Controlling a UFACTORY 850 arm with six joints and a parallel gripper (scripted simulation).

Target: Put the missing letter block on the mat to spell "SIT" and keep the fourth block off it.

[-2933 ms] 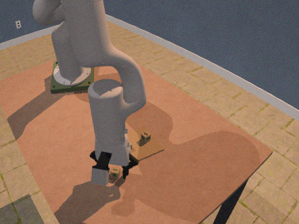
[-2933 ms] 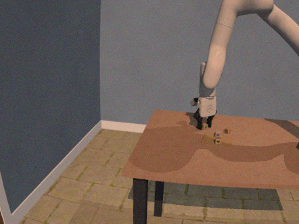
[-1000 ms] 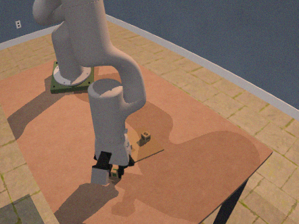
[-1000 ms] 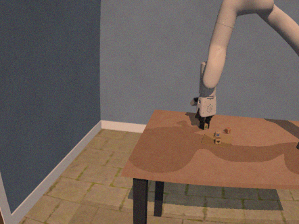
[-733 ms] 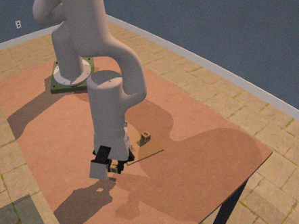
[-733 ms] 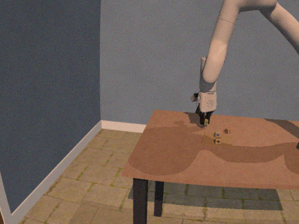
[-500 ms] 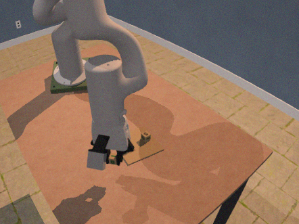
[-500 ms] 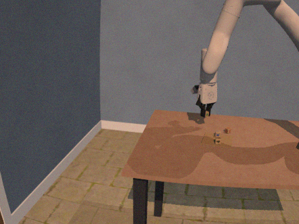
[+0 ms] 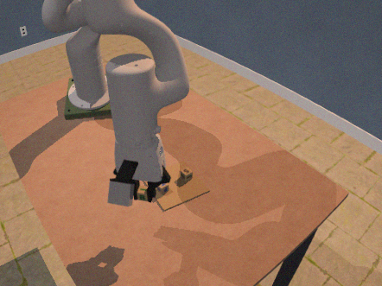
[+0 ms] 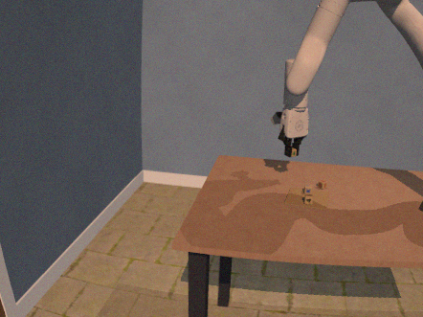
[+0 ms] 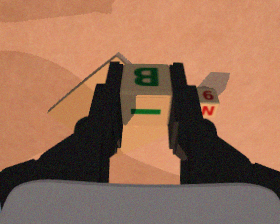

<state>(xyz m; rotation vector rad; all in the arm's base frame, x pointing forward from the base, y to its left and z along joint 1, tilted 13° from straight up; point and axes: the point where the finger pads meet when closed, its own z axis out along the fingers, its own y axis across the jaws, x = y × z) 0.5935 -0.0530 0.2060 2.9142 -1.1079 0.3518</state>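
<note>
The pincer grips a green-lettered block high above the mat; a loose block sits just beside the mat.

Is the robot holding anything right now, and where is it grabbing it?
Yes. The tool holds a block with a green B on it, pinched by two opposite sides, high above the table.

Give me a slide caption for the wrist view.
Gripper shut on a lettered block, held above the mat.
</note>
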